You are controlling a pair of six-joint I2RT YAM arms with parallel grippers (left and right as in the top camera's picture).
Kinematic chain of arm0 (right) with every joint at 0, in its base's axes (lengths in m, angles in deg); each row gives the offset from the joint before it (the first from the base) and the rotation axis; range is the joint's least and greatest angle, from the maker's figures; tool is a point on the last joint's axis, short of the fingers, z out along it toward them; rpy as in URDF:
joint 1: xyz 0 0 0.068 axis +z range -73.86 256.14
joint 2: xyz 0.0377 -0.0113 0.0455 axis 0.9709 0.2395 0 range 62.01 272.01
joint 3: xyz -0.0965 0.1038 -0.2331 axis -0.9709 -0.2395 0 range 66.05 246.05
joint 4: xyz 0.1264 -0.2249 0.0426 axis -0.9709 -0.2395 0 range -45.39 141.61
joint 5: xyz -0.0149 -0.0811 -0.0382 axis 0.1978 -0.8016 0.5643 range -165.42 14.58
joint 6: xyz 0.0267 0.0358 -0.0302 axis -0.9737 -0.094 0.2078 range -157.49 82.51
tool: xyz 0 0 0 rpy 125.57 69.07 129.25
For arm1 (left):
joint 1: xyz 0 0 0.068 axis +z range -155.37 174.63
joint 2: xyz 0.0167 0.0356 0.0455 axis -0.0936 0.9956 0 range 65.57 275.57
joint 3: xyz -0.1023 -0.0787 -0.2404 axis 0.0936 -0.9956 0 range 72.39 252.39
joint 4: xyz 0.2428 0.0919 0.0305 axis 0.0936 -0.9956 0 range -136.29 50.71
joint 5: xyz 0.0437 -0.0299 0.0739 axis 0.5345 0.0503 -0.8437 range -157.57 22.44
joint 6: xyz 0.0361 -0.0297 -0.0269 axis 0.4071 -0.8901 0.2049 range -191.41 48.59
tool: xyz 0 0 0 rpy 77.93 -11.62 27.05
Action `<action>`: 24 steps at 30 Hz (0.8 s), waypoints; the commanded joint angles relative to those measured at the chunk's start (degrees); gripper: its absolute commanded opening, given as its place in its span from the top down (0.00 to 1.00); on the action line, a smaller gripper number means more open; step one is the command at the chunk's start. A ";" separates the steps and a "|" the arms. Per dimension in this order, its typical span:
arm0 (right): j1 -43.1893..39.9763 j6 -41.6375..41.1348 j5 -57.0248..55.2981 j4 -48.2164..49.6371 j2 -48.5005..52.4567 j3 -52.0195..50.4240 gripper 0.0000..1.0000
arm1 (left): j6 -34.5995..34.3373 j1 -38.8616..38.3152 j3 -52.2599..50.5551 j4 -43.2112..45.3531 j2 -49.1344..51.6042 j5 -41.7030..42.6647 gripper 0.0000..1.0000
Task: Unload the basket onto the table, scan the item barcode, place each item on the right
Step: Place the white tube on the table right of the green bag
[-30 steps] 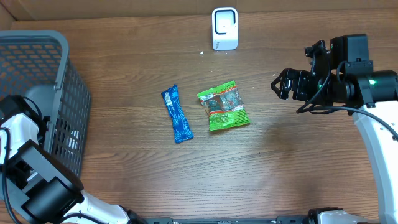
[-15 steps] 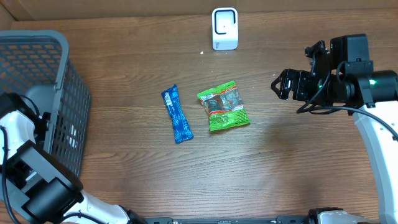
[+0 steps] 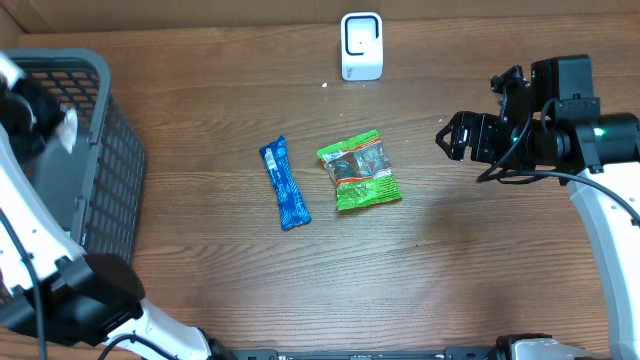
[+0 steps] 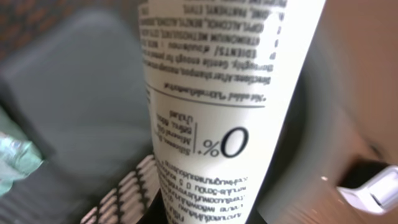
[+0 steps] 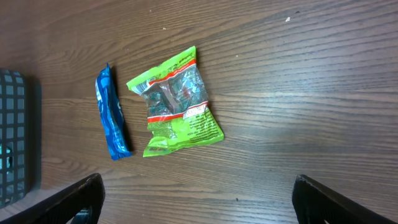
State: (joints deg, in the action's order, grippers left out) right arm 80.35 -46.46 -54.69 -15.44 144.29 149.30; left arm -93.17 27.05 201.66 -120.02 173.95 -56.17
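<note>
In the left wrist view a white tube (image 4: pixel 217 93) with small black print and a large "0%" fills the middle; its barcode is out of view. My left gripper (image 3: pixel 45 115) is shut on this tube and is held over the grey basket (image 3: pixel 105 160) at the far left, the tube showing as a white patch (image 3: pixel 66 130). The white scanner (image 3: pixel 361 45) stands at the table's back edge. My right gripper (image 3: pixel 448 138) hovers open over the right side of the table, and its dark fingertips (image 5: pixel 81 196) have bare wood between them.
A blue snack bar (image 3: pixel 284 183) and a green snack packet (image 3: pixel 358 170) lie flat side by side at the table's middle, also seen as the blue bar (image 5: pixel 112 115) and green packet (image 5: pixel 177 102). A pale teal packet (image 4: pixel 12 165) lies in the basket.
My left gripper closed on the white tube inside the basket and rose with it toward the basket's far side. The right arm stayed still.
</note>
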 commanded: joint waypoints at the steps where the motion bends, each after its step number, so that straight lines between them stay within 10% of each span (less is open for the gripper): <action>1: 0.24 0.44 -0.09 0.28 -0.17 0.28 0.03 | 4.35 -5.09 11.43 -3.54 -1.81 -1.20 0.96; 13: -3.21 -0.02 -0.11 0.70 -0.20 0.39 0.03 | 1.55 -36.85 12.72 -12.20 0.74 -8.48 0.96; 24: -13.70 -0.02 -0.09 0.02 -0.20 0.39 0.03 | -11.02 -57.70 -5.49 0.87 9.97 -5.31 0.96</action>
State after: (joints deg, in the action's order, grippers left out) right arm 68.31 -46.48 -54.74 -15.46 144.29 149.30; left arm -98.77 -25.32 199.22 -122.99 181.69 -63.38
